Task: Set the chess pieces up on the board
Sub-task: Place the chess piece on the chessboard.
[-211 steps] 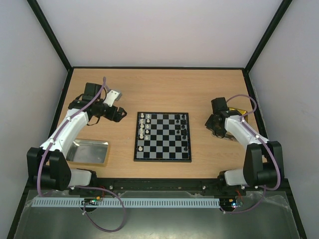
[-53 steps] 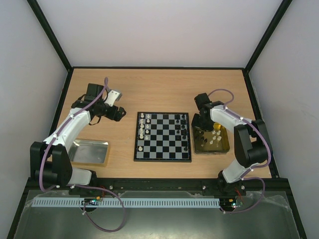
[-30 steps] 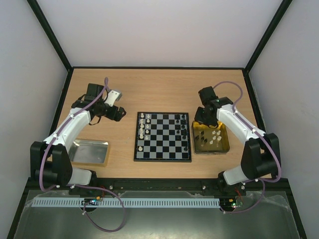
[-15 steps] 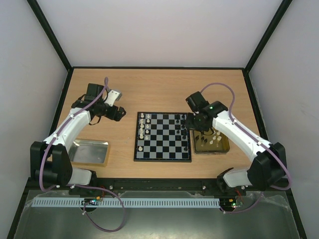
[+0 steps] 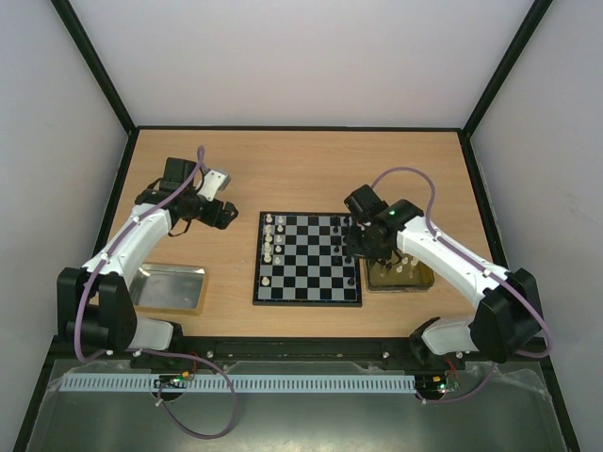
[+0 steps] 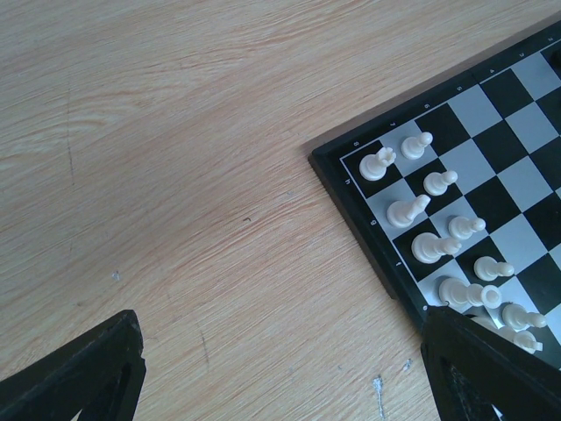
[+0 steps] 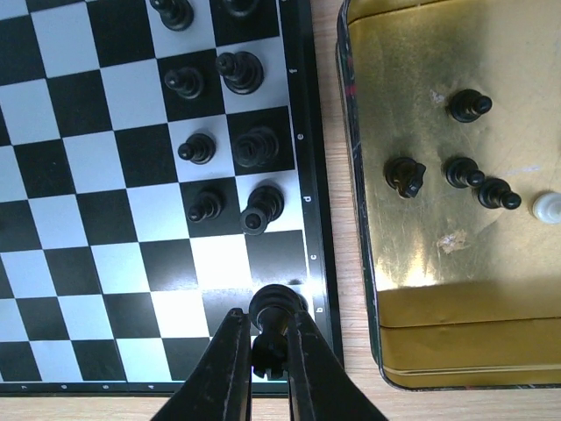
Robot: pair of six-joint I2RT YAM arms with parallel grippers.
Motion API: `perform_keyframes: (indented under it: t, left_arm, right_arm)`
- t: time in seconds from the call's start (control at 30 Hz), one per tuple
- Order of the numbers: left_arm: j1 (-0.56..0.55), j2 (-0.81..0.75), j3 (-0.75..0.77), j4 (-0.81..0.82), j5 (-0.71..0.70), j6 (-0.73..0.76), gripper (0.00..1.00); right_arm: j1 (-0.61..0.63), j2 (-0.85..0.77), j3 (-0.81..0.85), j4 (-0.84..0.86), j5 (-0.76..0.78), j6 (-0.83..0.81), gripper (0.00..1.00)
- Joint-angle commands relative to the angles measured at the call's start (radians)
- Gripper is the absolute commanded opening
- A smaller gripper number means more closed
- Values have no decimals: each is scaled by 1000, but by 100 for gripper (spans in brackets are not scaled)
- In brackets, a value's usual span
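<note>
Spanning the whole view, the wood surface [image 5: 311, 169] is walled on its far, left and right edges. The far half is bare, so there is plenty of retreat room there. The board [image 5: 306, 282] sits mid-surface, toward the near edge.

The gold tray [image 7: 421, 307] lies just beside the board's right edge (only a thin strip of wood between them, tight for a finger). The silver tray [image 5: 170, 287] is well apart, by the near left corner.

The left claw [image 6: 280, 377] hangs spread wide off the board's far left corner, holding nothing; I'd guess it's parked clear of the other arm. The right claw [image 7: 268, 351] is pinching a black piece [image 7: 273, 307] high on its body. It's over the outermost column by the right edge, near the column's middle. The base hasn't touched down yet.

The white pieces [image 6: 436, 247] line the board's left edge and the black pieces [image 7: 238, 72] its right, which is likely why the supply tray sits on black's side. Four spare black pieces [image 7: 461, 172] and at least one spare white piece [image 7: 545, 207] sit in the gold tray.

The placed neighbours stand close, so on release the claw should lift straight up, not sideways.
</note>
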Motion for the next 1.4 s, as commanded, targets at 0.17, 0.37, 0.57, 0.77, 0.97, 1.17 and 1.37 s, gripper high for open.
perform_keyframes:
  t: [0.17,0.37,0.57,0.77,0.97,1.17,1.37]
  left_arm:
    - [4,-5,-17,4,-1,-3,86]
    - [4,-6,-21,9,0,-3,86]
    - [4,-4,-23,11,0,-2,86]
    - [4,-9,-22,11,-2,-4,86]
    - [4,-13,-22,8,-2,-5,86]
    - [4,-14,-21,8,-1,-7,86]
    - [4,-15,-22,7,-3,-7,86]
  right_arm:
    - [12,12,-52,17,-8,9,8]
    - [13,10,-82,37,-20,15,8]
    - [30,-6,-80,35,-23,31,7]
    - [81,-41,-104,29,-21,75,7]
    - [125,-92,-141,19,-20,118,7]
    - [151,-136,-187,18,-27,149,8]
    - [171,-144,-216,41,-40,165,7]
